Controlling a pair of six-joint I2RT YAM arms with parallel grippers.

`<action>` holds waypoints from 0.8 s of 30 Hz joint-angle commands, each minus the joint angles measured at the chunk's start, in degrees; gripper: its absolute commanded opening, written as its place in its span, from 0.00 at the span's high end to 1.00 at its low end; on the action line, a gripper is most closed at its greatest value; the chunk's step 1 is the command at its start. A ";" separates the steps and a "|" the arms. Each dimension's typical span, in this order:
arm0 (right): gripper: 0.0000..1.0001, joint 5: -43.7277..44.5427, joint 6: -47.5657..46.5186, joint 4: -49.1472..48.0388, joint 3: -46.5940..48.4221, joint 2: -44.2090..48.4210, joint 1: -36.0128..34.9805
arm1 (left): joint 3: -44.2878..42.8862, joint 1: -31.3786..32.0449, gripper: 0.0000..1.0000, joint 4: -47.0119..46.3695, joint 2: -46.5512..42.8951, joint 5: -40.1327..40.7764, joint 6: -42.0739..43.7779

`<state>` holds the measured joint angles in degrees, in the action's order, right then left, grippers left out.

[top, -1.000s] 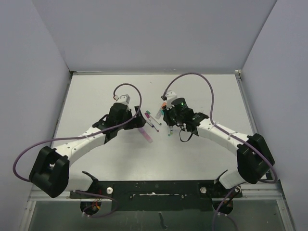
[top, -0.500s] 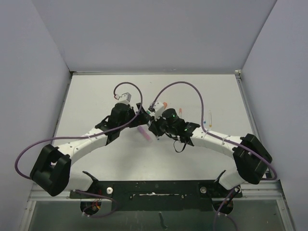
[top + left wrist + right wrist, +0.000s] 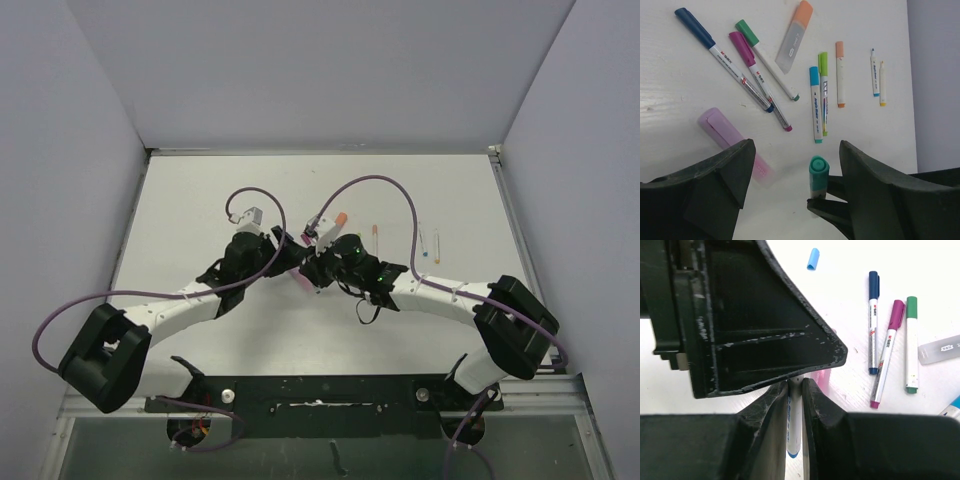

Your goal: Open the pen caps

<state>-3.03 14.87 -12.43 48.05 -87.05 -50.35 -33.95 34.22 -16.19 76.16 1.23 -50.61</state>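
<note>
My right gripper [image 3: 796,385] is shut on a white-barrelled pen [image 3: 794,425] with a blue rear end. In the left wrist view that pen's teal cap [image 3: 818,170] points up between the jaws of my left gripper [image 3: 796,165]. The left jaws are open on either side of the cap and do not touch it. The two grippers meet at mid-table in the top view, left gripper [image 3: 288,250] and right gripper [image 3: 308,265]. A loose blue pen cap [image 3: 812,259] lies on the table. Capped navy [image 3: 695,27], magenta [image 3: 742,47] and green [image 3: 747,32] pens lie beyond.
A lilac-pink highlighter [image 3: 725,132] lies just under the left jaw. An orange-capped grey highlighter [image 3: 795,35], blue [image 3: 814,105], green [image 3: 823,90] and orange [image 3: 840,75] pens, and two short blue and yellow pens [image 3: 874,75] lie to the right. Grey walls enclose the table.
My right gripper has carried the pen left and towards the left gripper, uncovering pens at the right. The left gripper has shifted slightly to meet it, so the cap now sits between its jaws.
</note>
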 commanded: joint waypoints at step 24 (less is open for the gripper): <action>1.00 1.94 1.03 -5.48 -0.64 2.50 -0.46 | 1.34 1.12 0.57 -11.74 -2.92 -2.37 -2.65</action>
<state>-2.46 15.51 -13.61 47.72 -88.40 -50.35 -32.18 34.59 -23.42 73.93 0.36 -53.23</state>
